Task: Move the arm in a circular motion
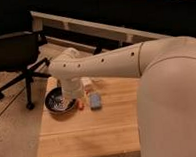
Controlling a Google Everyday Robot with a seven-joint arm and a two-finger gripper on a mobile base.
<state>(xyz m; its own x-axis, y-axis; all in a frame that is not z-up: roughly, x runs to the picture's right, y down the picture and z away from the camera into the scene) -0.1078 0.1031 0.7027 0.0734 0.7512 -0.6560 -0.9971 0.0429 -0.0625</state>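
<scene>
The arm (116, 67) is being stretched across the view from the right. Its thick cream-white upper segment is filling the lower right corner. Its tubular forearm, marked with a row of small dark holes, is being held out leftward above the wooden bench (90, 136). At the rounded joint near its left end the arm is being bent downward. The gripper (68, 97) is being held at the bench's far left corner, over the dark bowl (55, 101). It is being held well above the bowl, not dipping into it. Whether the gripper is released or clenched is not being shown.

A blue rectangular object (95, 99) is being seen lying on the bench near the bowl, to its right. A small orange-red item (81, 105) is being seen between the two, close to the bowl's rim. Behind these, a pale object (86, 82) is being partly covered by the arm.

A black office chair (20, 52) on a star base is being seen standing on the pale floor (15, 135) to the left of the bench. A long pale ledge (88, 29) is being seen running along the dark background.
</scene>
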